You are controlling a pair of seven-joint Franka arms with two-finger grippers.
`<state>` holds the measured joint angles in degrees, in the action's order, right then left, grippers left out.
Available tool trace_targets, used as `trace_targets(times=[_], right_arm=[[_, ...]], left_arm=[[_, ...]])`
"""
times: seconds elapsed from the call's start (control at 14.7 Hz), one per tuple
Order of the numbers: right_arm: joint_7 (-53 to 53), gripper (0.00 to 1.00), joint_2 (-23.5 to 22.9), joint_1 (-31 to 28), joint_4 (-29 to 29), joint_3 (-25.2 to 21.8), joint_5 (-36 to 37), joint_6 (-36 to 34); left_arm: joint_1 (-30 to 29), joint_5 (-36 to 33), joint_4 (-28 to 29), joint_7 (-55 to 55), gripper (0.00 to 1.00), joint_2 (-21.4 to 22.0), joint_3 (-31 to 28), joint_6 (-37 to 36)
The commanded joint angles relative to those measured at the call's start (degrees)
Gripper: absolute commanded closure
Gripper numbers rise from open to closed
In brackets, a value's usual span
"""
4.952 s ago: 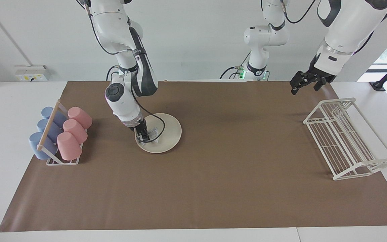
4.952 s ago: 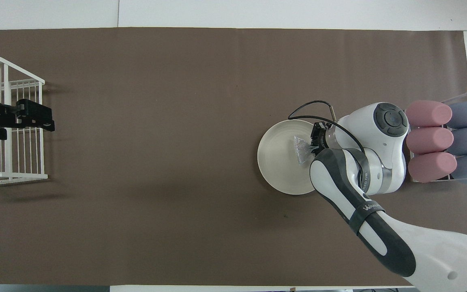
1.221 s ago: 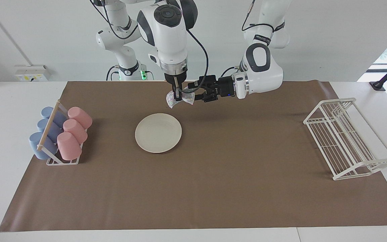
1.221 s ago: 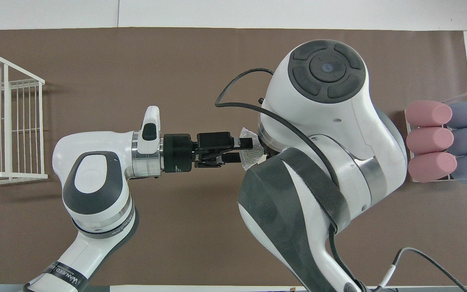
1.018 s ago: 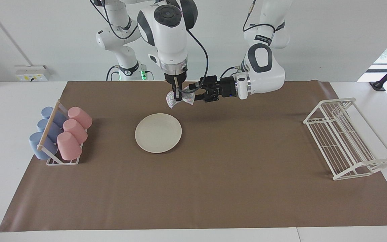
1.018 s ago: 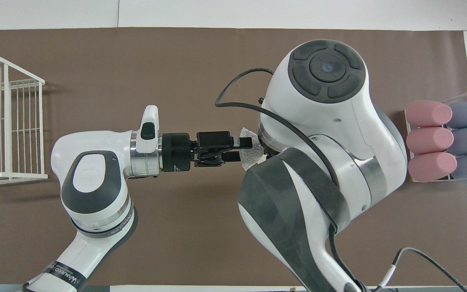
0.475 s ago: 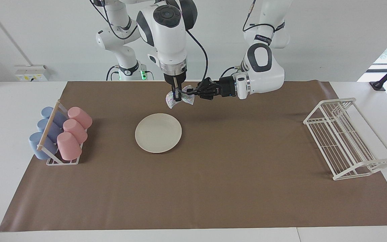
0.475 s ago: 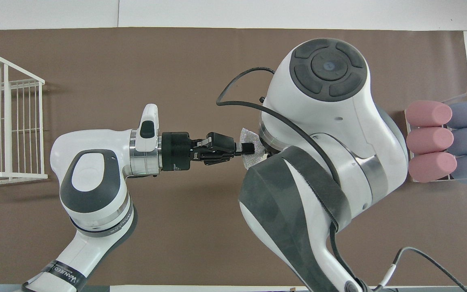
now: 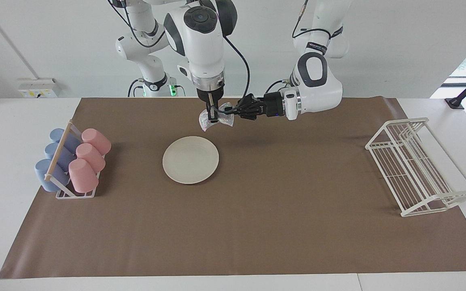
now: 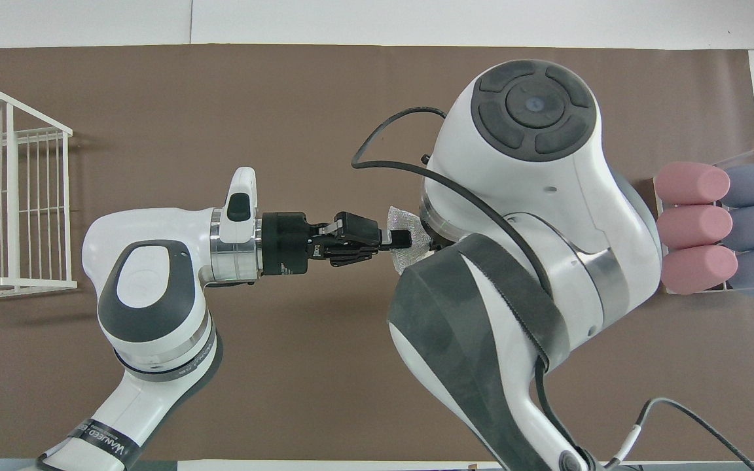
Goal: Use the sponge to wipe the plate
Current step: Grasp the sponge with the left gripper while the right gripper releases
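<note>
Where the sponge (image 9: 217, 118) is: it is held up in the air over the mat (image 9: 297, 182), well apart from the plate (image 9: 190, 159), with both grippers at it.
Left gripper (image 9: 233, 110): it is reached in sideways and is closed tight on one edge of the sponge.
Right gripper (image 9: 213, 115): it is pointed straight down at the middle of the sponge; whether the sponge is gripped or already released cannot be told.
Change: a second ago the left gripper was spread wide around the sponge edge, and now it is clamped on it. Some seconds before that, the sponge was pressed on the plate by the right gripper alone, while the left arm was kept by the rack (image 9: 415, 169).
Plate: it is left bare on the mat, beside the cup holder (image 9: 73, 161), and it is not moved.
Meaning: a handover from the right arm to the left arm is judged to be in progress. The wiping contact is given up for now, so the wipe is probably finished, or it is to be resumed by the left arm.
Risk: if the sponge is pulled before it is let go, the soft mesh can be stretched or dropped.
</note>
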<state>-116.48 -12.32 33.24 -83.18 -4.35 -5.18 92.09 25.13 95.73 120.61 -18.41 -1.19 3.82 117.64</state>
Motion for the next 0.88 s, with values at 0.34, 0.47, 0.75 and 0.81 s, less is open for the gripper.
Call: trace_targets(times=[0.34,0.47,0.75,0.81], right_arm=[[19.7,0.00,0.6,-6.3,0.7,-0.1,1.5,-2.2],[29.7,0.00,1.7,-9.6,0.4,-0.2,1.5,-2.5],[53.7,0.00,4.3,-16.5,-3.3,-0.2,1.5,-3.7],[59.0,0.00,4.8,-18.2,-4.2,-0.2,1.6,-3.7]], left_arm=[[-0.9,-9.9,-1.0,6.2,1.00,-0.1,-0.7,0.7],[-3.8,-18.3,-2.6,11.3,1.00,0.1,-0.7,0.5],[-6.0,-34.0,-5.5,20.8,1.00,0.2,-0.7,0.9],[-6.6,-39.1,-7.0,23.9,1.00,0.1,-0.7,0.8]])
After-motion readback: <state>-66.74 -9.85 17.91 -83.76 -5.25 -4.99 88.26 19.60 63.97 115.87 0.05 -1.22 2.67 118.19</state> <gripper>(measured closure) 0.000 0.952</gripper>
